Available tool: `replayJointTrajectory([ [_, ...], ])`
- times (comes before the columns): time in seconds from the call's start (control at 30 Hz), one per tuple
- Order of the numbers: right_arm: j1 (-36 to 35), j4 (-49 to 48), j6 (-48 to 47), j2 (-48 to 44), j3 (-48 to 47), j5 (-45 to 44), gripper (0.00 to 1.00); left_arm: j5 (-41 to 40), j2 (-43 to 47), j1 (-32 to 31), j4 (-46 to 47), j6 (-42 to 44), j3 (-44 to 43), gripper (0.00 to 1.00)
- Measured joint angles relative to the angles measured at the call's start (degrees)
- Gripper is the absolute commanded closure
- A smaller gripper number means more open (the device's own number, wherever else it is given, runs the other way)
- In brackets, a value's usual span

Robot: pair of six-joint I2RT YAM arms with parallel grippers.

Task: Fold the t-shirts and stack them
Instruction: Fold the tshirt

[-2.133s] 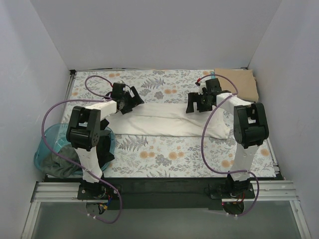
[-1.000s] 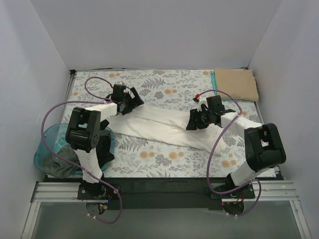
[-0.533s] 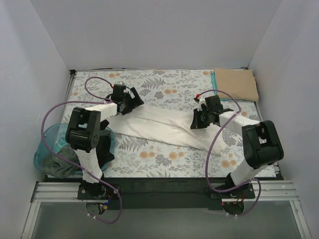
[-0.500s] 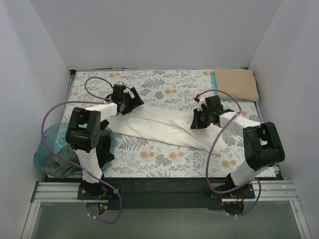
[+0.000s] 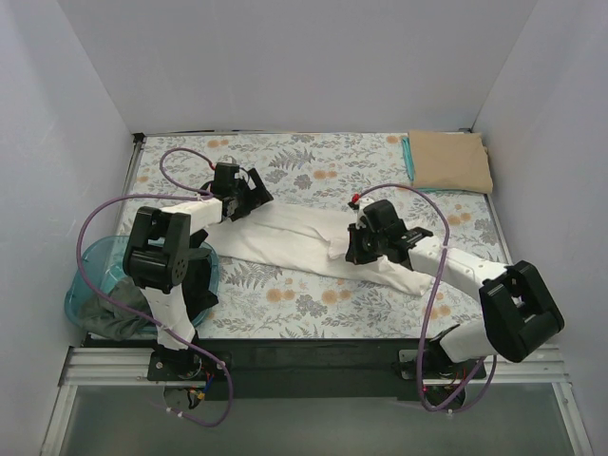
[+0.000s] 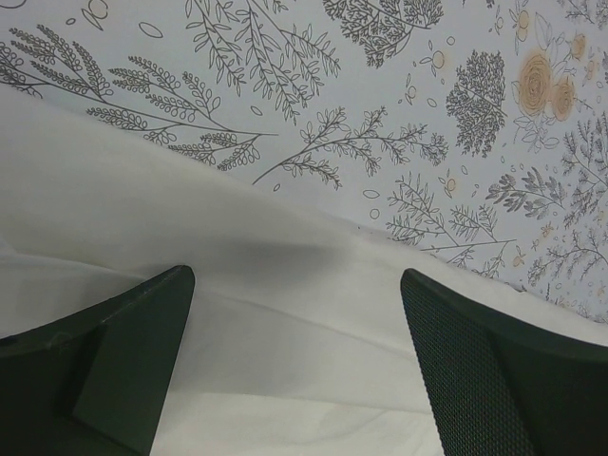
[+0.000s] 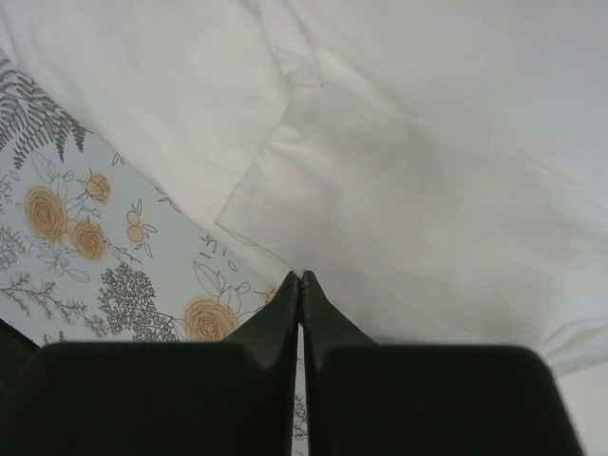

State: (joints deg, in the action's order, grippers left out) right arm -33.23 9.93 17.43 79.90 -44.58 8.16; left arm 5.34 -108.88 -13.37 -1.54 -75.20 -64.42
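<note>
A long cream-white t-shirt [image 5: 294, 242] lies folded in a band across the floral table cover. My right gripper [image 5: 353, 252] is shut on an edge of the cream-white t-shirt [image 7: 427, 190], pinched at the tips of this gripper [image 7: 300, 275], with a flap of it drawn over the band's middle. My left gripper [image 5: 256, 195] hovers open over the left end of the shirt [image 6: 237, 313], and the wide gap of that gripper [image 6: 294, 277] holds nothing. A folded tan t-shirt [image 5: 448, 161] lies at the back right, with a teal edge [image 5: 407, 157] showing beside it.
A translucent teal basket [image 5: 95, 275] with dark cloth [image 5: 119, 318] in it stands on the table's left front corner. White walls close in the table on three sides. The floral cover [image 5: 313, 294] shows bare in front of the shirt.
My right gripper has shut on the shirt's right part and carried it left toward the middle, turning the cloth over itself. The left arm has stayed still and open.
</note>
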Motion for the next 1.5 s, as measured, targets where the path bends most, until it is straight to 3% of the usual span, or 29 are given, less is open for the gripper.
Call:
replayJointTrajectory([
  [0.03, -1.3, 0.1, 1.3, 0.0, 0.3, -1.7, 0.88, -0.1, 0.1, 0.0, 0.0, 0.0, 0.1, 0.08],
  [0.13, -6.1, 0.2, 5.2, -0.1, 0.8, -6.8, 0.77, -0.2, 0.3, 0.0, -0.2, 0.2, 0.3, 0.09],
  [0.5, -18.8, 2.8, 12.3, -4.0, 0.5, -19.2, 0.6, -0.4, 0.9, 0.0, -0.4, 0.4, 1.0, 0.09],
  [0.6, -19.3, 3.7, 13.2, -6.5, 0.5, -22.1, 0.39, -0.4, 0.9, 0.0, -0.4, 0.4, 1.0, 0.08],
  [0.63, -19.3, 3.7, 13.4, -7.1, 0.5, -23.2, 0.16, -0.4, 0.9, 0.0, -0.4, 0.4, 1.0, 0.08],
  [0.67, -19.3, 3.7, 13.8, -7.6, 0.4, -24.2, 0.02, -0.4, 0.9, 0.0, -0.4, 0.5, 1.0, 0.08],
  [0.9, -16.3, 5.5, 15.4, -9.2, 0.8, -28.6, 0.02, -0.1, 1.0, 0.0, -0.3, 0.8, 1.2, 0.08],
  [1.2, 1.1, 7.1, 16.7, -13.7, 11.1, -22.7, 0.02, 0.6, 1.7, 0.1, -0.1, 0.8, 2.1, 0.08],
  [1.33, 7.3, 4.6, 14.0, -7.8, 11.1, -18.3, 0.02, 0.9, 2.2, 0.2, 0.2, 0.3, 2.9, 0.08],
  [1.5, 14.0, 1.4, 8.2, 6.5, -0.2, -12.5, 0.02, 1.1, 3.3, 0.1, 0.4, -1.2, 4.3, 0.08],
])
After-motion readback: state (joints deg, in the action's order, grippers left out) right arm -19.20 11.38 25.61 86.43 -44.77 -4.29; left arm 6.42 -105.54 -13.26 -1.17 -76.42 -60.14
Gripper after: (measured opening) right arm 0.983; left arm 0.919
